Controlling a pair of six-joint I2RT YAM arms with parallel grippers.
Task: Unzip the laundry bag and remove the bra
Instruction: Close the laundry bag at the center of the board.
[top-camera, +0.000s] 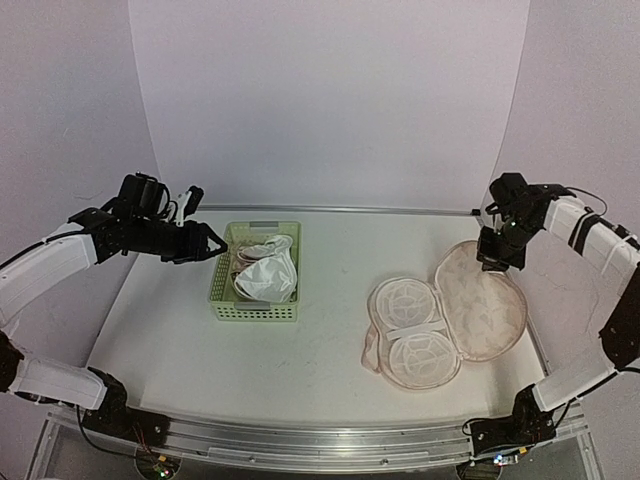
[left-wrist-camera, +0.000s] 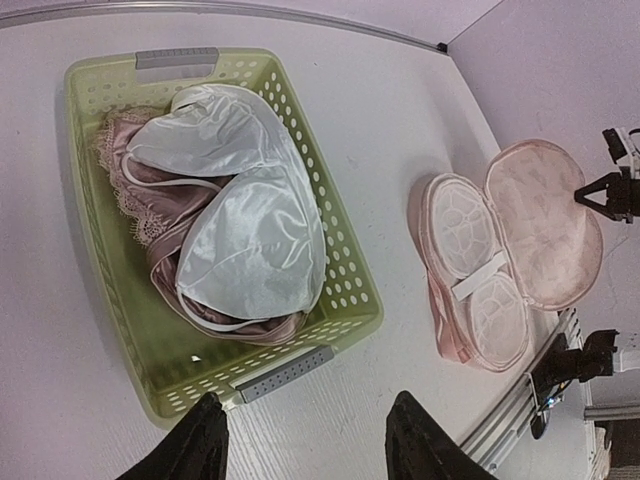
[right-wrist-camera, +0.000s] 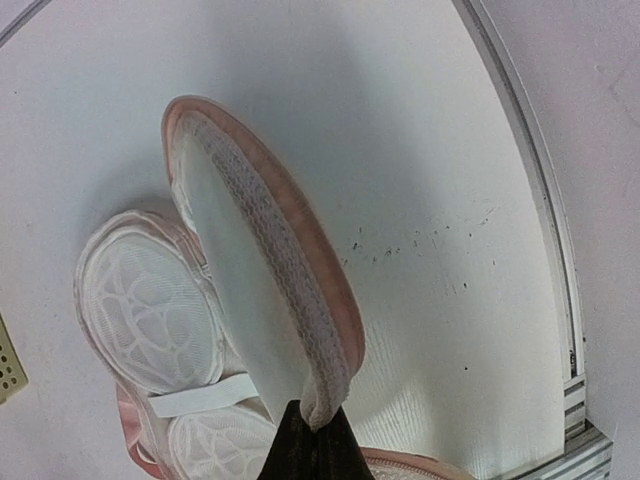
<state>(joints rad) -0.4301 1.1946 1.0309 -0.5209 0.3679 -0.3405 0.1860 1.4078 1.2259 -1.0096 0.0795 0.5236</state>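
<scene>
Right hand (right-wrist-camera: 312, 430) pinches one laundry bag (right-wrist-camera: 262, 225); left hand (left-wrist-camera: 305, 440) gapes beside one basket (left-wrist-camera: 350, 285).

Top view high and wide, left wrist down over basket (left-wrist-camera: 347, 262), right wrist close, all sharing the laundry bag (top-camera: 410, 332)

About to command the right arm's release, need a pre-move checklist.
1. The laundry bag unzipped, lying open: ok.
2. The right hand shut on the lid rim: ok.
3. Lid lying flat: not ok, held raised.
4. The mesh cups free of any bra: ok, none visible.
5. The white bra inside the green basket: ok.
6. The left hand open, empty: ok.
</scene>
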